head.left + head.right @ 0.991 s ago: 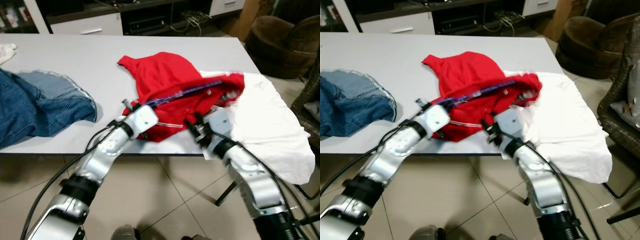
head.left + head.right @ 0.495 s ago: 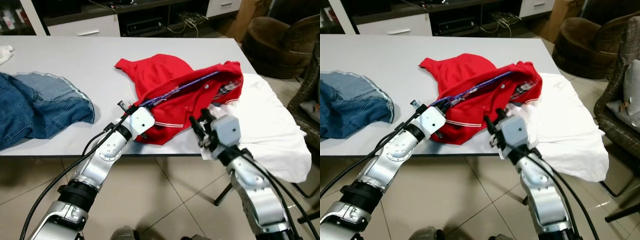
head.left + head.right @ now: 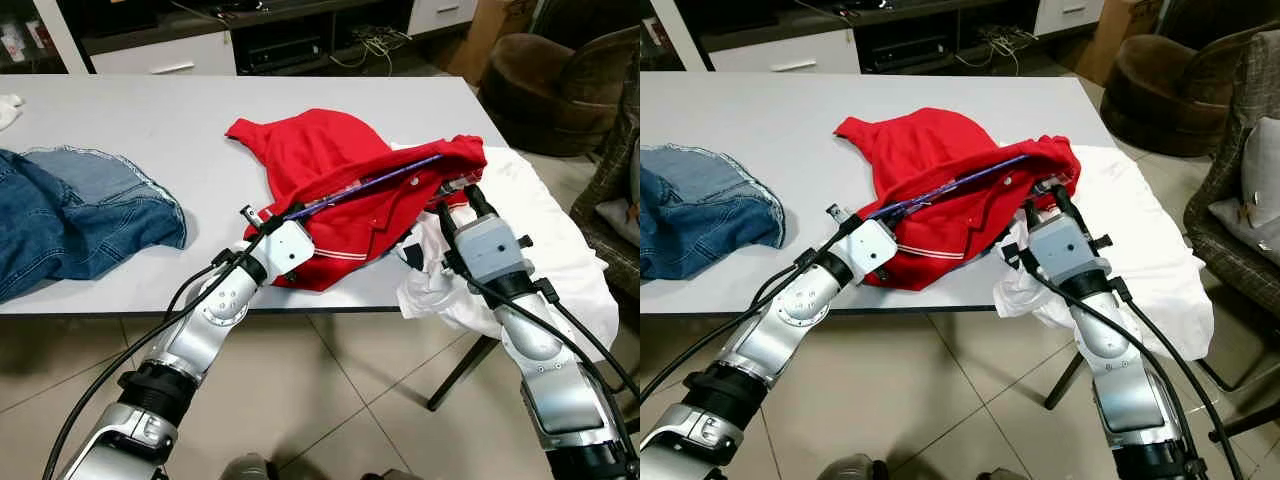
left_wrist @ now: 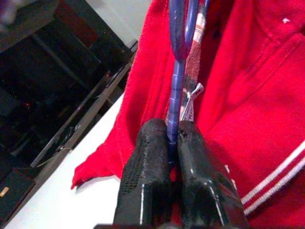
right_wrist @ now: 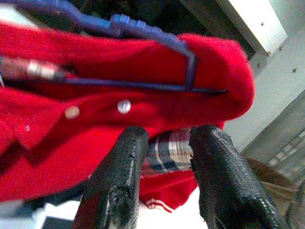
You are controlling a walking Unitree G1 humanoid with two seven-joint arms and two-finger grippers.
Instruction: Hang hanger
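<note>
Left hand (image 4: pixel 172 143): fingers pinched tight on the end of the blue hanger (image 3: pixel 365 181), gripping its thin bar at the near table (image 3: pixel 180 120) edge. Hanger runs diagonally from that hand up and away to the right, threaded inside the red polo shirt (image 3: pixel 340 165), far end poking into the collar area. Shirt lies bunched on the table, partly lifted along the hanger.

Right hand (image 5: pixel 167 143): fingers parted, sitting at the shirt's collar/placket; plaid inner lining shows in the gap between them. Can't tell whether they actually touch the fabric.

White garment (image 3: pixel 545 240) drapes over the table's right corner, under and beside the right hand. Blue jeans (image 3: pixel 70 210) lie at the left end of the table, well apart.
</note>
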